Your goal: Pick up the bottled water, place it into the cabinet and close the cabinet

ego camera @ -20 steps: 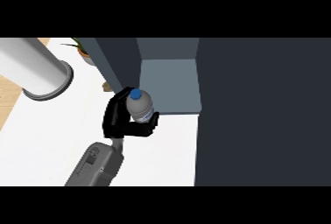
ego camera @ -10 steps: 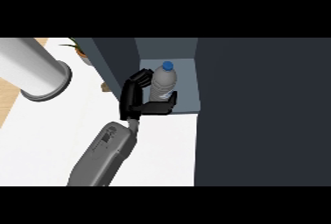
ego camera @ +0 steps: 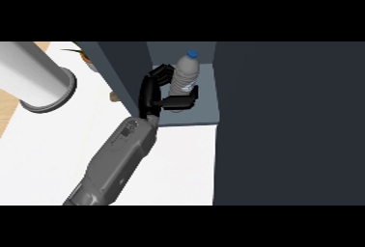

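White counter (ego camera: 178, 159) meets a dark cabinet (ego camera: 205, 111), standing open. Clear plastic water bottle with a blue cap (ego camera: 187, 72) is held tilted inside, above the cabinet floor. My left hand (ego camera: 151, 94) is curled round it. Placement is still under way; release, withdrawal and closing the cabinet remain.

A white worktop (ego camera: 57, 144) spreads at left, with a tan wooden strip (ego camera: 6, 116) along its left edge. A broad pale grey cylinder (ego camera: 28, 72) stands upper left. The dark blue-grey cabinet (ego camera: 206, 99) fills the right.
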Controlling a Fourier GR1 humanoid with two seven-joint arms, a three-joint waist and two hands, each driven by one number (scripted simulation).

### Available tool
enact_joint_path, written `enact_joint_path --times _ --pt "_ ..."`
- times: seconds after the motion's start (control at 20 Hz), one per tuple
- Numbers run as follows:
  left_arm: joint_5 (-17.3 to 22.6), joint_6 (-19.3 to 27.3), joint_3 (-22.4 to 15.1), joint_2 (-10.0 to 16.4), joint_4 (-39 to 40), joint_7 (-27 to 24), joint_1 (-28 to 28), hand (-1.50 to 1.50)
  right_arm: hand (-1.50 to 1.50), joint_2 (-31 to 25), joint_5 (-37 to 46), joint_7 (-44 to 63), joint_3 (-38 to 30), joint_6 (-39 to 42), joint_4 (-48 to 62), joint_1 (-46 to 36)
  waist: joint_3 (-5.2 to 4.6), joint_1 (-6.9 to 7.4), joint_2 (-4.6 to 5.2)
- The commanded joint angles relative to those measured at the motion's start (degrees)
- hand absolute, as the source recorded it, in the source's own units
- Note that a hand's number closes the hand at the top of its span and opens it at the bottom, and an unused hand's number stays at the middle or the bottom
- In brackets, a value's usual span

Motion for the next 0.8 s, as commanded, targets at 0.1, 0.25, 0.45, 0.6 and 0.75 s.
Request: enact_joint_path --times 0.1,0.25,0.45,0.6,0.75 --pt "3.53 -1.02 2.03 -0.02 11.62 -4.33 -7.35 1.5 -1.5 -1.85 -6.03 4.39 0.4 -4.51 -5.97 -2.33 -0.04 -0.29 0.52" --pt "4.42 1.11 1.7 -0.02 15.94 -6.43 -11.18 1.5 -1.5 0.91 -1.48 3.03 2.08 -1.47 -5.9 -1.91 -0.01 -1.16 0.49" --pt "4.64 0.79 4.59 -0.02 21.19 -8.84 -13.97 1.5 -1.5 0.52 -4.32 2.73 -0.17 -0.19 -5.56 -0.49 0.0 -1.28 0.44" --pt "3.54 2.37 5.91 -0.01 26.35 -10.49 -17.48 1.5 -1.5 0.68 -3.92 1.51 0.04 1.36 -4.21 -0.69 0.0 -2.56 0.88" --pt "2.62 1.94 5.45 0.64 29.36 -8.93 -20.75 -1.5 -1.5 0.01 -3.95 2.9 0.75 -0.27 -3.96 -2.48 0.01 -1.27 0.72"
